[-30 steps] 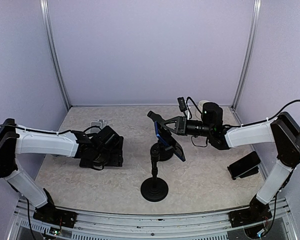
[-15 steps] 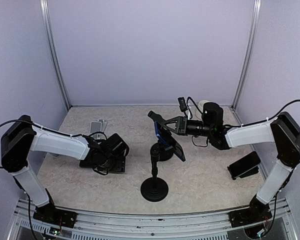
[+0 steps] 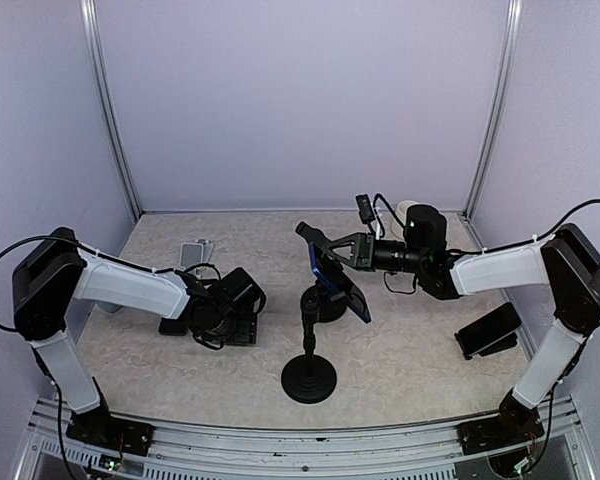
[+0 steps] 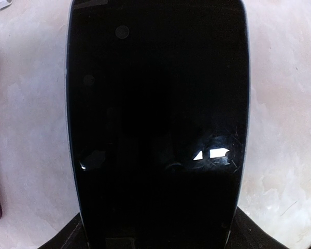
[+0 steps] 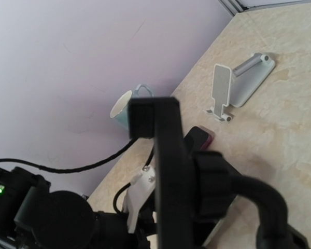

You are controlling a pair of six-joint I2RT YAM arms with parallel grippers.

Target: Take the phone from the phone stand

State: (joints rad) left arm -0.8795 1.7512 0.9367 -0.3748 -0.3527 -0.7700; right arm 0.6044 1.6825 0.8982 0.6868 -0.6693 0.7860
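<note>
The clamp point(image 3: 346, 291), dark with a blue edge, sits tilted on the black phone stand point(image 3: 309, 379) at mid-table. My right gripper point(image 3: 316, 248) reaches in from the right and is shut on the clamp's upper end. In the right wrist view the stand's clamp point(image 5: 213, 182) is seen edge-on, and my own fingers are hidden. My left gripper point(image 3: 242, 318) hangs low over the table on the left, closed across a wide black phone point(image 4: 155, 104) that fills its view and hides its jaws.
A white folding stand point(image 3: 196, 250) lies at the back left. A maroon phone point(image 5: 202, 137) lies near the left arm. A teal mug point(image 5: 126, 107) stands by the left wall. A black wedge-shaped holder point(image 3: 488, 331) sits at the right edge.
My left arm has moved down, toward the table, taking the black phone along. The right arm and the stand have stayed still.
</note>
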